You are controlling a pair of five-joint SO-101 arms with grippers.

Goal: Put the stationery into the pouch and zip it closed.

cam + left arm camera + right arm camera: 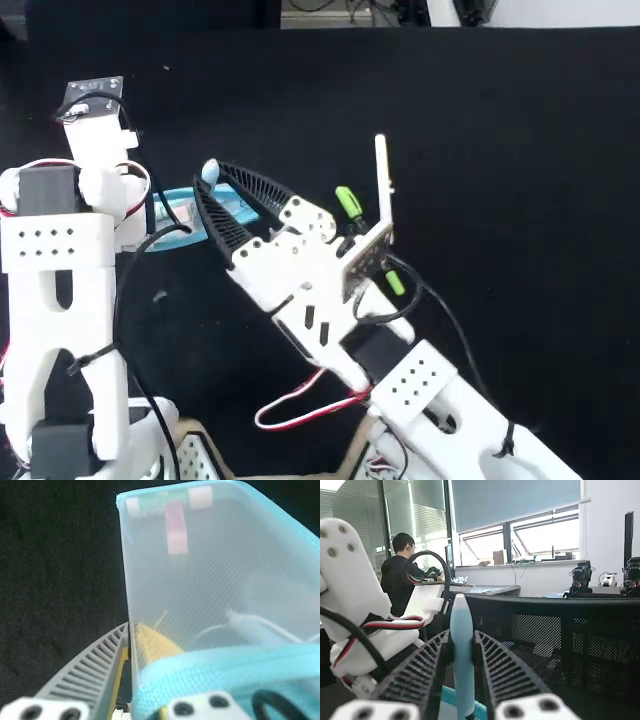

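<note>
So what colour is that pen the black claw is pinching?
The pen is pale blue; the right wrist view shows it best.

You are working over a black tabletop (520,150), and beyond it the room gives you a row of bright windows (540,535) under a drawn blind (515,500), a long desk (490,587) below them, a white wall (607,525), and a ceiling light (330,484) glowing overhead
</note>
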